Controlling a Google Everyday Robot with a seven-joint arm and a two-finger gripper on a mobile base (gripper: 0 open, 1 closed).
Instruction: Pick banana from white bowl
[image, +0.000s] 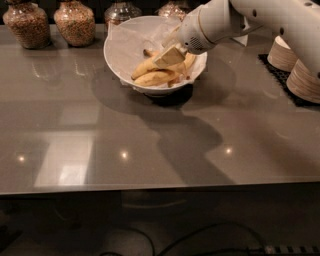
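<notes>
Banana (146, 67): lies in the white bowl (116, 56), its arched body running up from the near-left and passing just under the gripper's tip
Gripper (169, 56): reaches in over the far-right rim, slanted down to the left, its pale tip over the middle of the fruit pile and seemingly touching or just above it
Grip: the gripper is part open; I cannot tell whether anything is caught in it
Neighbour fruit: a slimmer banana (157, 78) lies just nearer than the tip, pressed along the task's banana; more yellow shows to the right of the tip
Lining: crinkled white paper (134, 36) rises behind and to the left of the tip
Step in hand: closing in on the banana for the grasp, as I judge it
How to do it well: straddle the plump middle of the arch across its width, not along it, so that only one fruit is taken
Approach: go down gently and stop before pressing the fruit into the bowl
Squeeze: close softly, since banana bruises and its skin slips
Risk: catching the slimmer banana or a fold of paper along with it
Lift: straight up and clear of the wavy rim before any sideways move, so the bowl does not drag on the table (100, 135)
</notes>
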